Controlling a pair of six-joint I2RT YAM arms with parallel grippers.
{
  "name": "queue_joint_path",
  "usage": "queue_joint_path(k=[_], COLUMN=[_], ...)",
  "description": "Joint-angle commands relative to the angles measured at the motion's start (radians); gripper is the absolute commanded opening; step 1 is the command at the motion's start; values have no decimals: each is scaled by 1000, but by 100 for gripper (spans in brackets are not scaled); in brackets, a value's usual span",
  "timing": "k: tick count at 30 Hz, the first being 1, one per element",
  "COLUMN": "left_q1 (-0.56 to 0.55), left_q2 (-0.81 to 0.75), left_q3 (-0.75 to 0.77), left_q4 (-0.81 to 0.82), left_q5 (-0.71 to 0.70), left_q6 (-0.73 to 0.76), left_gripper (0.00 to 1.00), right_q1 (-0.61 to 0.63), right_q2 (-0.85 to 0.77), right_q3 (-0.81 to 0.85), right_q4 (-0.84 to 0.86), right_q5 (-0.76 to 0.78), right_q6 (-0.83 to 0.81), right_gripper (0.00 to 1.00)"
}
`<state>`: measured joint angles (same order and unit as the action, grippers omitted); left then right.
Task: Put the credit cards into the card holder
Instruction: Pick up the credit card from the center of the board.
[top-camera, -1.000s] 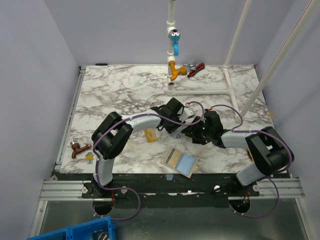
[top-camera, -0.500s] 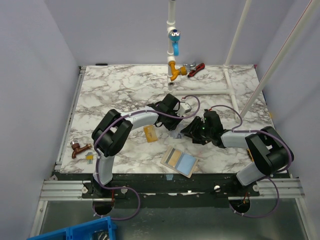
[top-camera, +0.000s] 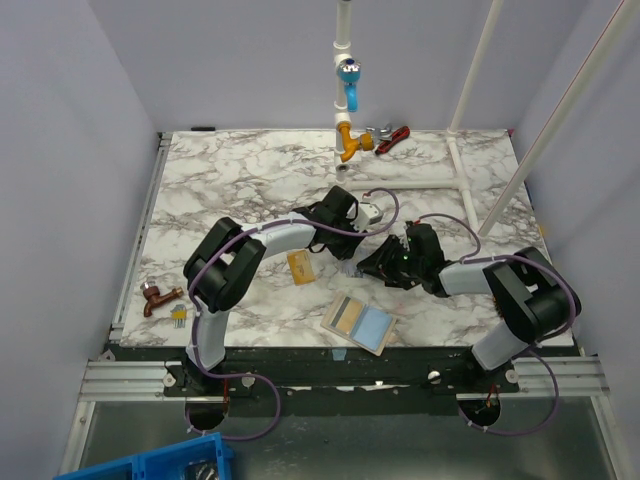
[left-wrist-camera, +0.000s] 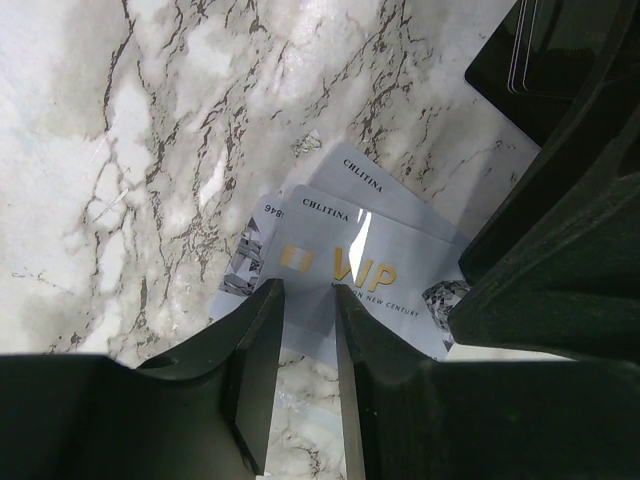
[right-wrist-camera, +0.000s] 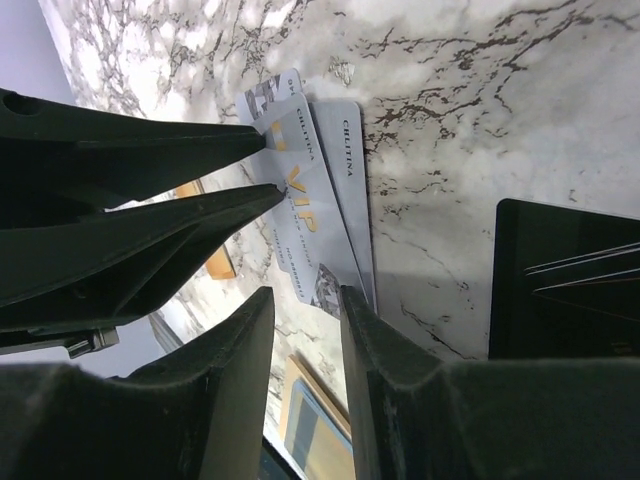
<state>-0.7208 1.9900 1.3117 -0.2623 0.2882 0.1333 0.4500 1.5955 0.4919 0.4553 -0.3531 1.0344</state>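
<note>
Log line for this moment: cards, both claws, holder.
pale silver rectangular VIP cards: three overlapped on marble table | left claw: parted, tips over them | right claw: parted, at cards' end | tan folding card holder: open, apart

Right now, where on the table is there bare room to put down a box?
Bare marble: the far-left stretch between the left edge of the table and the orange valve; the near-right patch between the card holder and the right arm's base. Crowded: the centre, where the left fingers and right fingers meet over the pale VIP cards, beside the gold card.
</note>
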Motion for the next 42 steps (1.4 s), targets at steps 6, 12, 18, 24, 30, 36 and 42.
queue_joint_path(k=[6, 12, 18, 24, 30, 36, 42], left_q1=[-6, -7, -7, -6, -7, -7, -6], left_q2=[99, 104, 105, 100, 97, 94, 90], left_q3=[-56, -51, -49, -55, -54, -56, -57], left_q4=[-126, -137, -144, -143, -145, -145, -144], left_q5=[31, 33, 41, 46, 51, 51, 49], left_q6=[-14, -16, -18, -17, -17, -15, -14], left_gripper=[28, 26, 25, 24, 24, 23, 23], right_q1=[-4, -10, -11, -12, -11, -12, -11], right_q2=[-49, -107, -80, -68, -52, -33, -15], right_q3=[9, 31, 22, 15, 6, 2, -9], right_q4=[-71, -143, -142, -127, -116, -94, -62], right_q5=[27, 64, 73, 71, 62, 44, 24], right_q6=[-20, -63, -71, -79, -78, -71, -55], right_gripper=[36, 37, 37, 36, 36, 36, 36])
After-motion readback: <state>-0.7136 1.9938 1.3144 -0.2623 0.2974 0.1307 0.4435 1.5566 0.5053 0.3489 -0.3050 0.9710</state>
